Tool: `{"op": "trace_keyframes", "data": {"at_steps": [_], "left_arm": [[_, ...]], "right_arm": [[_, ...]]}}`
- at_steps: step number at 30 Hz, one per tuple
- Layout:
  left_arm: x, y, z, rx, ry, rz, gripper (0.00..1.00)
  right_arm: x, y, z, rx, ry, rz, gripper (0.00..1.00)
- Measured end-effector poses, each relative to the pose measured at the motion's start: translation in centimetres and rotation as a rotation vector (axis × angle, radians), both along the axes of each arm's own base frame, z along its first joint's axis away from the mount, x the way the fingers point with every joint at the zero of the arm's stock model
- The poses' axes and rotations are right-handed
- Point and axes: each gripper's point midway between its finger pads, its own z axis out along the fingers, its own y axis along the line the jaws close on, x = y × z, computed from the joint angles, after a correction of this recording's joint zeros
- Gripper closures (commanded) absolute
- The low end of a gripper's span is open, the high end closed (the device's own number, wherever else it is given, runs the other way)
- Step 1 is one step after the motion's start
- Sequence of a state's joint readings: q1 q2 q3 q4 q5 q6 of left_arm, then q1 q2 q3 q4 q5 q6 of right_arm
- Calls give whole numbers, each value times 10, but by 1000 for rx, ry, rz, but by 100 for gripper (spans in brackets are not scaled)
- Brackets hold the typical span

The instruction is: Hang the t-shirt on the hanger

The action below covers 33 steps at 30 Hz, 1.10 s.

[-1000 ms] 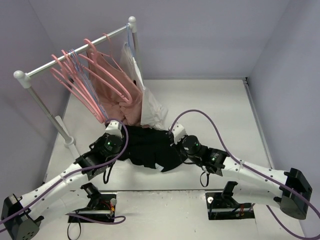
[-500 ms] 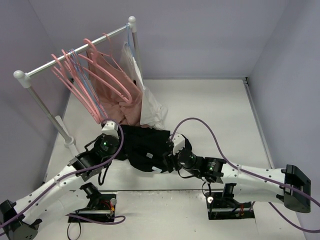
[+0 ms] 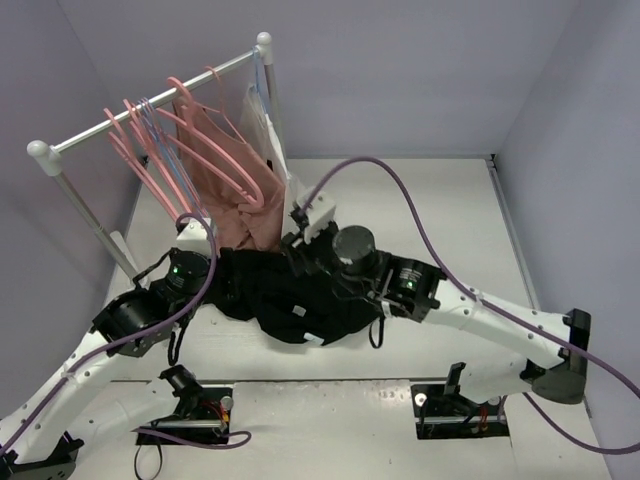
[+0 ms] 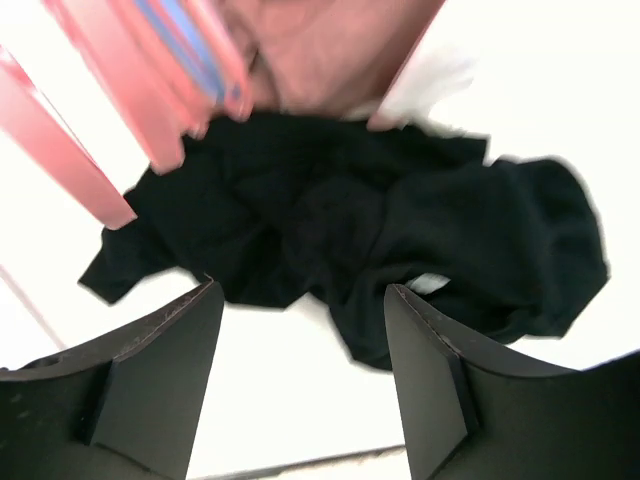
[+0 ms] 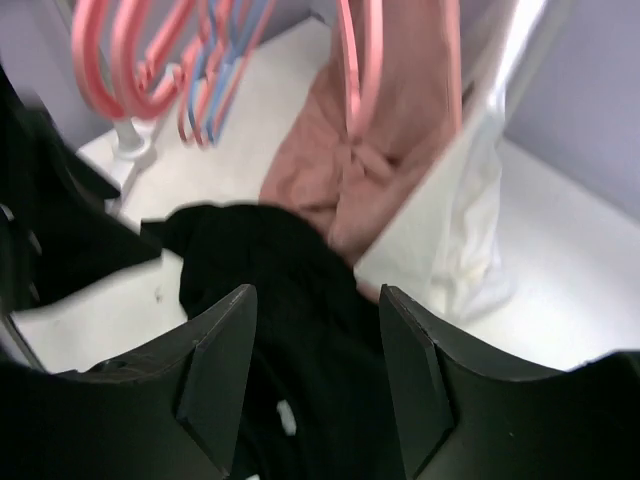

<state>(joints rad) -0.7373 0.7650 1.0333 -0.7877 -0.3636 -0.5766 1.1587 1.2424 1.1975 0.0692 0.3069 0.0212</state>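
Left gripper point(image 4: 300, 295) and right gripper point(image 5: 315, 300) hang released. We judge the t-shirt point(image 3: 285, 290) limp and light; grasp beside the label point(image 3: 298, 312), lower centre.

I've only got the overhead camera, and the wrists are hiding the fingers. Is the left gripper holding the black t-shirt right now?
Observer: No. In the left wrist view the left gripper is open with its jaws empty. The t-shirt lies crumpled on the table beyond them.
Operator: And the right one?
Observer: The right gripper is open too. The t-shirt shows in the gap between its jaws, not pinched.
Operator: What is it pointing at?
Observer: The dusty-pink garment, which hangs straight ahead of it in the right wrist view.
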Motion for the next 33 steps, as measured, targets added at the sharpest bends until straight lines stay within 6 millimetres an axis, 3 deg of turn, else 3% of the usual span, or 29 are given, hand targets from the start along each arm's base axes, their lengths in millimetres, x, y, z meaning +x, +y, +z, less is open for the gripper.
{"op": "trace_keyframes", "data": {"at_steps": [5,9,10,14,22,28,33], "left_arm": [[-19,10,-39,55,97,-19,39],[-36,25,-53,66,142,1,39],[-39,28,-52,62,139,10,39],[-49,40,-47,34,118,35,39],[-52,44,-43,24,114,51,39],[-52,41,-46,22,135,44,39],[-54,40,-44,5,129,38,39]], "right_arm": [[36,35,46,-4,-85,39,54],[72,54,59,-14,-117,50,57],[81,60,60,-21,-126,49,52],[104,81,52,-76,-157,69,38],[152,116,39,-139,-219,116,34],[180,136,28,-142,-237,137,41],[189,155,8,-146,-222,180,57]]}}
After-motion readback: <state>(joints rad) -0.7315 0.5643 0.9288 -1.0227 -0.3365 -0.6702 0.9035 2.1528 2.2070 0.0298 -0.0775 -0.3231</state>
